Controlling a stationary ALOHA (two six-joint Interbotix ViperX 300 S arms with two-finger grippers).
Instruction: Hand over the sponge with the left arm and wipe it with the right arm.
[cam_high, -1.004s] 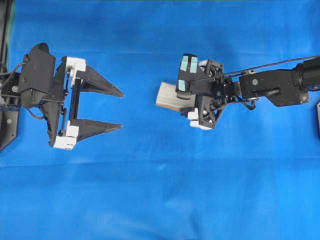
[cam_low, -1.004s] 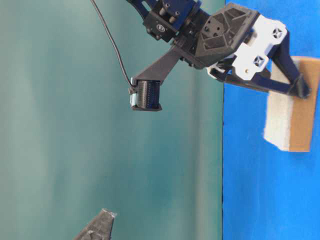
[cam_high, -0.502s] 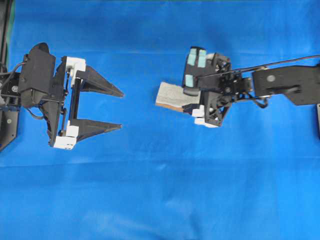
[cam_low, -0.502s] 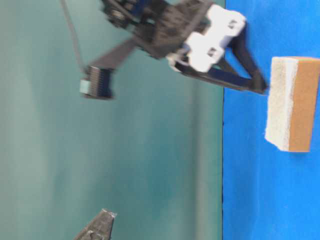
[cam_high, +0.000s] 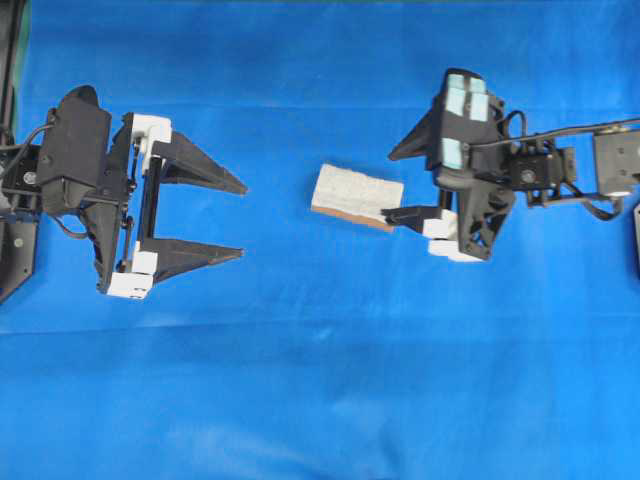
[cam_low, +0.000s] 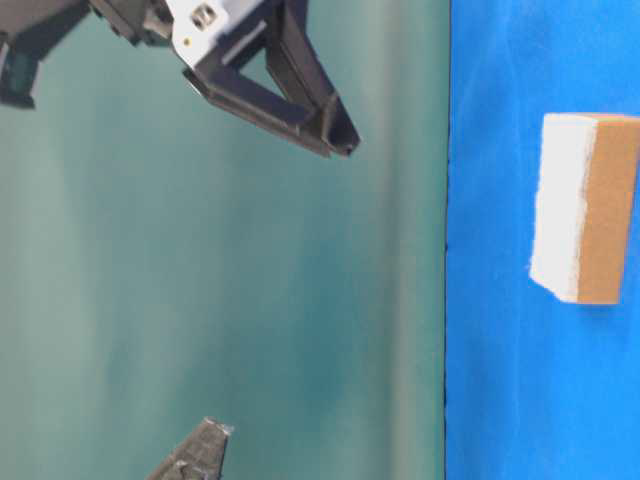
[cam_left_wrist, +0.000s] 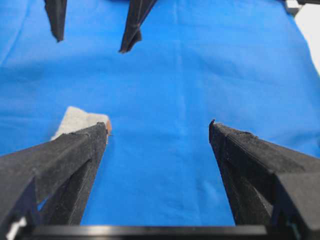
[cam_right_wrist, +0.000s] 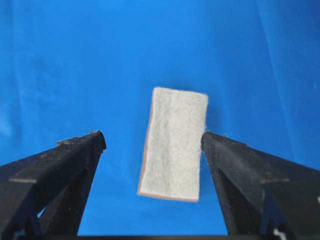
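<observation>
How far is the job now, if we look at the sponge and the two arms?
Done: the handover and wiping. The sponge lies flat on the blue cloth, held by neither arm. In hand: the right gripper hangs above the sponge's right end, jaws open. The left gripper waits apart, also open. Left: only drawing the arms back.

Tabletop (cam_high: 320, 400): plain bright blue cloth. Sponge (cam_high: 357, 192): speckled grey-white top, thin orange-tan bottom layer. Left hand (cam_high: 244, 219): black fingers, white trim. Right hand (cam_high: 388, 186): black, white trim, pale teal wrist blocks (cam_high: 462, 98). Backdrop (cam_low: 220, 300): teal-green.
</observation>
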